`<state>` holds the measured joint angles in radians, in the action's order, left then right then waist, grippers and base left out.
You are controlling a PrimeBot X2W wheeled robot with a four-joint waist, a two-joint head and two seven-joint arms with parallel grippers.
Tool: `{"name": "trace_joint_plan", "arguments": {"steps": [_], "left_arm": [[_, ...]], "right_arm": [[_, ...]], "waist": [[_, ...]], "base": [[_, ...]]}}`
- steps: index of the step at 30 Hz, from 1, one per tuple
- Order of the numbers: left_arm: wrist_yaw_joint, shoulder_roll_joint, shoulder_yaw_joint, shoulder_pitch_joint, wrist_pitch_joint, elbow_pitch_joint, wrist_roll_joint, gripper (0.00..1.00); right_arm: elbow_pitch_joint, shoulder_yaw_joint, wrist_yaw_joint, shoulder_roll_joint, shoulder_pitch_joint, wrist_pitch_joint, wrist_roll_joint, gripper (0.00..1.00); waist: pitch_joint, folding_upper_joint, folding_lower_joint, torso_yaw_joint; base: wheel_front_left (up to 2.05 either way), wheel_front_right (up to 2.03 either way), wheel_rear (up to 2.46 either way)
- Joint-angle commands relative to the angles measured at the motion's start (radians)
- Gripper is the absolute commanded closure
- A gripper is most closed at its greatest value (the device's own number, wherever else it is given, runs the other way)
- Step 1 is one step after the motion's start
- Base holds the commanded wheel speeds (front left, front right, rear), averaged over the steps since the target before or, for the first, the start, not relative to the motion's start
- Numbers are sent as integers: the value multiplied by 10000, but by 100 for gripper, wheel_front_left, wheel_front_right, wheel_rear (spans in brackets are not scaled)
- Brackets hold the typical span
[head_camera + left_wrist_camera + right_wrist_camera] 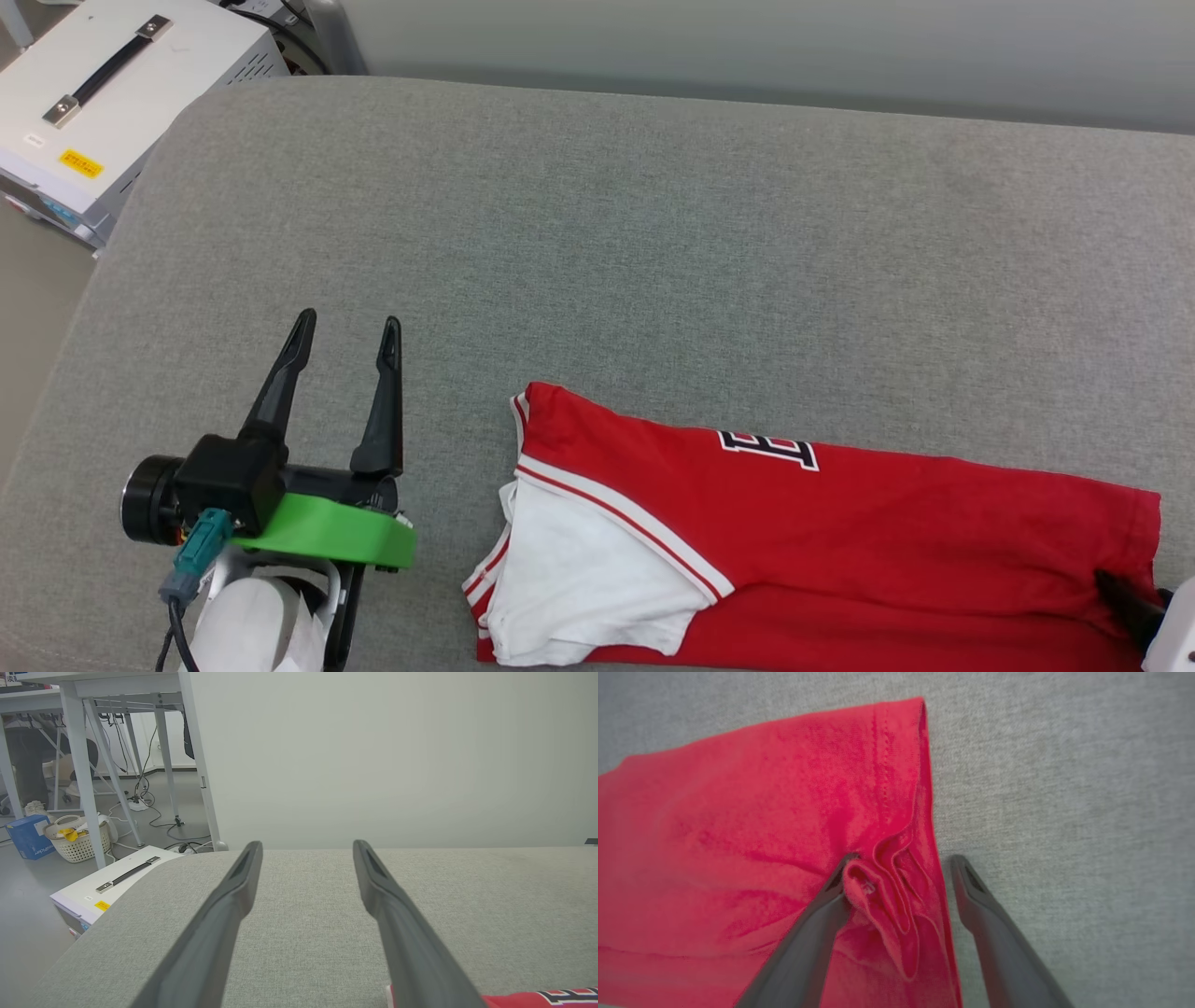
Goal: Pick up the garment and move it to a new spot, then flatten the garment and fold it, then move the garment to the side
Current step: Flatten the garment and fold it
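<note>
**Grey pad, pale wall, clutter at far left**

A broad grey fabric pad point(653, 233) with a rounded corner fills the near ground. Along its far side rises a plain pale wall point(397, 756), evenly lit. Off the pad's far left corner, a white case point(121, 103) with a black handle and a yellow label stands on the grey floor point(28, 933). Farther left, white-legged tables point(81, 765) stand over loose cables point(154, 807), a white basket point(79, 847) and a blue box point(29, 835). A person's legs point(28, 765) show under one table.
</note>
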<state>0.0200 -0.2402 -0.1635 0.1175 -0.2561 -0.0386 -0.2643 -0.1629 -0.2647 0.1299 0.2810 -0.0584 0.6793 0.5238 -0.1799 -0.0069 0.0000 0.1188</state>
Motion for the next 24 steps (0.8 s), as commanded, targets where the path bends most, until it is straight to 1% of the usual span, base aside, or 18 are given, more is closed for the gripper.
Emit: {"name": "trace_joint_plan", "arguments": {"steps": [1, 10, 14, 15, 17, 18, 24], "left_arm": [[99, 107, 83, -15, -56, 57, 164, 0], [507, 515, 434, -121, -56, 282, 526, 0], [635, 638, 528, -186, -56, 395, 646, 0], [659, 661, 546, -200, -56, 415, 670, 0], [708, 711, 586, -225, -57, 456, 721, 0], [732, 736, 612, -240, -57, 472, 747, 0], [835, 832, 758, -352, -57, 549, 853, 0]], "right_arm": [[-316, 365, 8, -260, -39, 33, 283, 0], [-536, 1290, 8, -313, -72, -127, 1114, 0], [-627, 1654, 8, -233, -34, -250, 1236, 0], [-637, 1736, 8, -199, -27, -292, 1247, 36], [-658, 1836, 8, -125, -8, -505, 1218, 98], [-690, 1854, 8, -82, 8, -648, 1164, 100], [-854, 1618, 8, 277, 150, -1527, 849, 100]], "waist": [[20, 69, 0, 10], [238, 69, 0, -28], [375, 69, 0, -62], [401, 69, 0, -67], [466, 69, 0, -76], [505, 69, 0, -84], [697, 69, 0, -161]], "base": [[0, 0, 0], [0, 0, 0], [0, 0, 0], [0, 0, 0], [0, 0, 0], [0, 0, 0], [0, 0, 0]]}}
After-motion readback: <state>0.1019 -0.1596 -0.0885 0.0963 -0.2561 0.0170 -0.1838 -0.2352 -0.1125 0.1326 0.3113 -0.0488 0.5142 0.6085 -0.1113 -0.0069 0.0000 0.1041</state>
